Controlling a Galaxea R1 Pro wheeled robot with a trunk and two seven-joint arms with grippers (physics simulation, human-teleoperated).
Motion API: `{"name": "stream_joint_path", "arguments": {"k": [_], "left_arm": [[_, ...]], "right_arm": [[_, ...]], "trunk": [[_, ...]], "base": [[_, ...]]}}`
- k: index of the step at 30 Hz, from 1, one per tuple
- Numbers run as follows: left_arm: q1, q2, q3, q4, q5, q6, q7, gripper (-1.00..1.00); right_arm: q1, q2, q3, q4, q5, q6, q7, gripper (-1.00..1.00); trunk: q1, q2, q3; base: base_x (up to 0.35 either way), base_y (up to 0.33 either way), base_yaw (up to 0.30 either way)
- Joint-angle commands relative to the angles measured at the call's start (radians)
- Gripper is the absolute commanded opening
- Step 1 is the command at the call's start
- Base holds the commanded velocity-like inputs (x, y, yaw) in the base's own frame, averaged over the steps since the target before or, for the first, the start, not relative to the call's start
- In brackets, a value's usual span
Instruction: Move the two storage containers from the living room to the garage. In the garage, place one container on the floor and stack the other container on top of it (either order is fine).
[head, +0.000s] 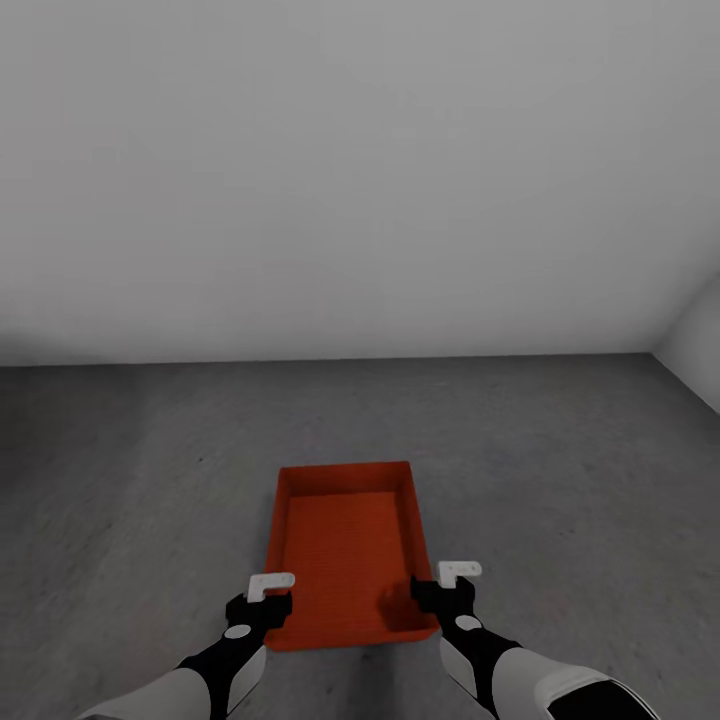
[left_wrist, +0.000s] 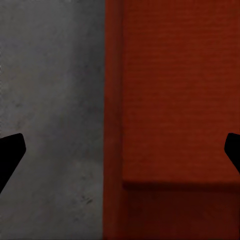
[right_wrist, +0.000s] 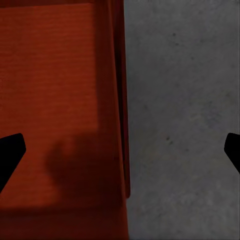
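Both grippers straddle container (head: 345, 545) walls; its long axis runs away.

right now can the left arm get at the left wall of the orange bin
Probably yes. The left gripper hangs open straddling the storage container's left wall, one finger over the floor and one over the inside, with nothing between them and the wall.

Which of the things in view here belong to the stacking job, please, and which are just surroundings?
Belonging to the job:
- two orange-red open-topped storage containers, one stacked on the other, the lower one sitting on the floor
- dark grey concrete-like floor
- left gripper and right gripper, both open, straddling the upper container's side walls

Just surroundings:
- plain white-grey wall
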Motion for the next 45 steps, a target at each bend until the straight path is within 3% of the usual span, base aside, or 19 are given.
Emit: {"name": "stream_joint_path", "arguments": {"k": [1,45], "left_arm": [[-0.001,0.0,-0.009,0.001,0.011,-0.004,0.004,1.0],[-0.001,0.0,-0.009,0.001,0.011,-0.005,0.004,1.0]], "right_arm": [[0.0,0.0,0.009,0.001,-0.009,-0.003,-0.002,1.0],[0.0,0.0,0.009,0.001,-0.009,-0.003,-0.002,1.0]], "trunk": [[-0.004,0.007,0.003],[-0.173,0.315,0.14]], "base": [[0.0,0.0,0.0],[0.0,0.0,0.0]]}}
